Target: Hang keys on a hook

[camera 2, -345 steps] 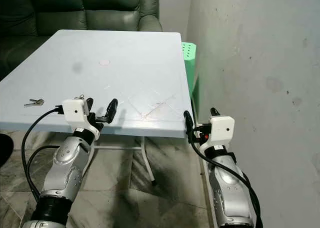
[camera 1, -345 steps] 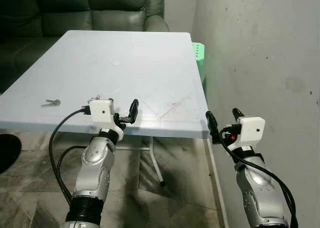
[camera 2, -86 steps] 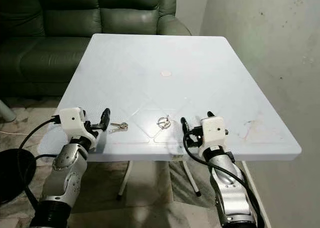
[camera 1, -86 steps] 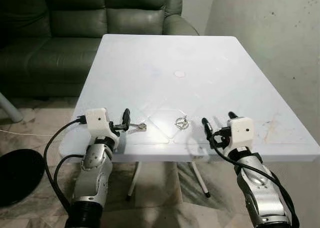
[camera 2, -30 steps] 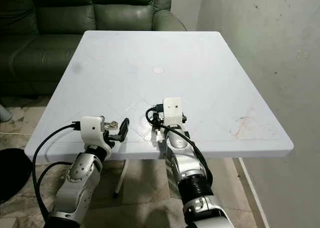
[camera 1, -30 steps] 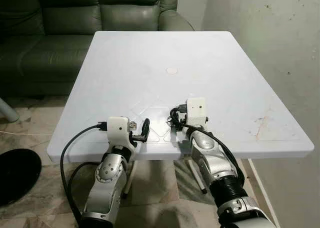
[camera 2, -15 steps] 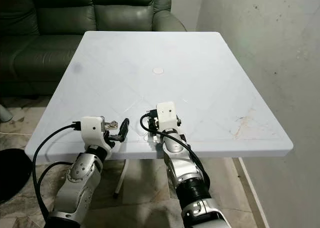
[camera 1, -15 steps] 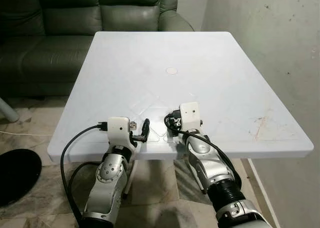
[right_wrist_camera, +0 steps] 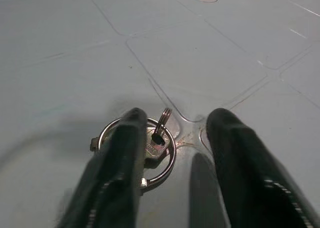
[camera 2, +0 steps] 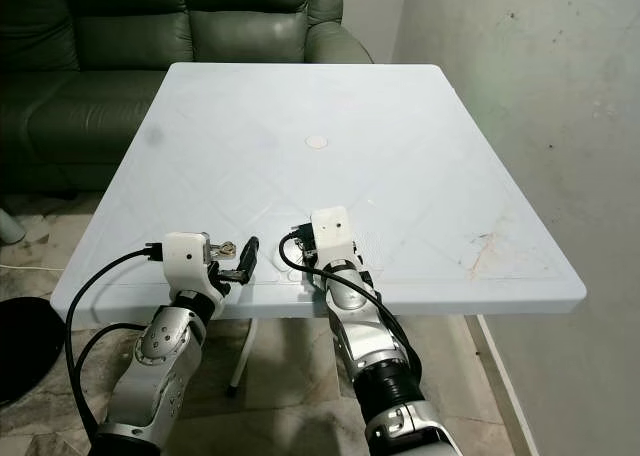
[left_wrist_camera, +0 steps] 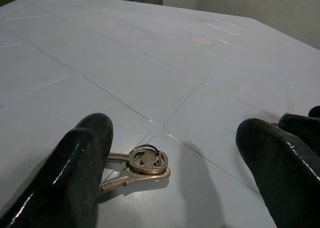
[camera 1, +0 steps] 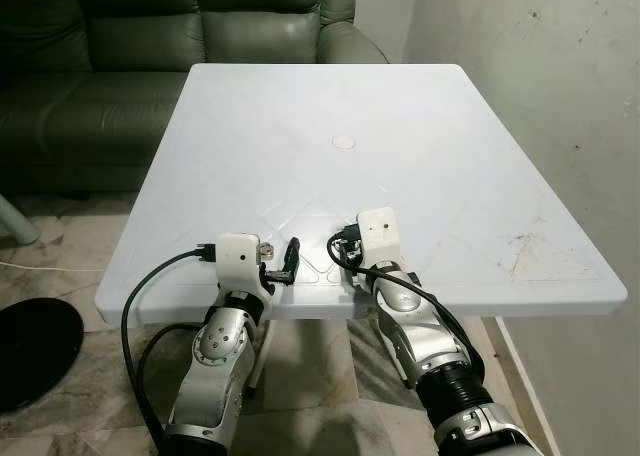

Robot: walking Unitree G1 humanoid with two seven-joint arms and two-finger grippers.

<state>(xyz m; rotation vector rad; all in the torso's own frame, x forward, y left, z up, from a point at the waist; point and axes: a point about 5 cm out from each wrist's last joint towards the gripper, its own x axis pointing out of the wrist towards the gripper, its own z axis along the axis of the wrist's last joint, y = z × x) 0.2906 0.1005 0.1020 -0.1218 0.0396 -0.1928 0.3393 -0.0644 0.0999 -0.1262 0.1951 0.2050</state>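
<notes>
Where the keys (left_wrist_camera: pixel 140 165) lie flat on the white table (camera 1: pixel 420 106), near its front edge, my left end effector (left_wrist_camera: pixel 170 158) straddles them with its fingers spread wide; one black finger (left_wrist_camera: pixel 82 153) sits just beside the two brass-coloured keys and their small ring, touching or nearly touching a blade, while the other finger stands well apart.

A second set, a key ring (right_wrist_camera: pixel 150 150) with a large steel loop, a smaller ring standing upright in it and a dull key inside, lies a little to the right on the same table. My right end effector (right_wrist_camera: pixel 172 138) is lowered over it, released, with one finger (right_wrist_camera: pixel 122 148) lying across the loop's near side and the other just beside it on bare table; whether the finger presses on the ring I cannot tell.

From my head camera, both wrists reach over the table's near edge, close together. A small round disc (camera 1: pixel 344 141) sits mid-table. Beyond the far edge stands a dark green sofa (camera 1: pixel 200 36), a stained wall (camera 1: pixel 540 76) runs along my right, and a black round object (camera 1: pixel 35 346) lies on the tiled floor (camera 1: pixel 60 246) to my left.
</notes>
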